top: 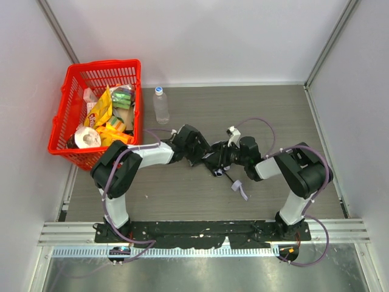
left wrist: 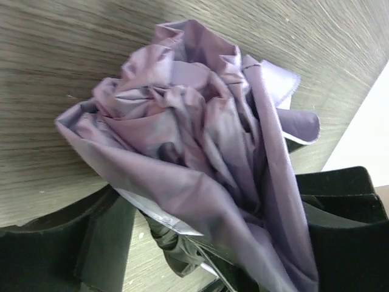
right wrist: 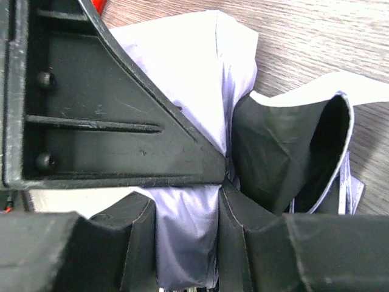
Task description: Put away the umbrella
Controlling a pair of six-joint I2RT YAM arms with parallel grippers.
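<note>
The umbrella's pale lavender canopy [left wrist: 200,121] lies crumpled on the wooden table, filling the left wrist view. My left gripper [left wrist: 225,204] is open, its black fingers [left wrist: 61,243] spread wide on either side of the fabric, with bare table showing beside the left finger. My right gripper [right wrist: 185,204] is shut on a fold of the umbrella's canopy [right wrist: 182,243], pinched between both fingers. From the top camera both grippers meet at mid-table, left gripper [top: 203,155] facing right gripper [top: 226,157], and they hide most of the umbrella. Only its dark shaft and lavender handle, with the strap [top: 239,187], stick out toward the near side.
A red basket [top: 103,64] with snack packets and a white roll stands at the far left. A clear plastic bottle [top: 161,104] stands upright just to its right. White walls close in the table at the back and on both sides.
</note>
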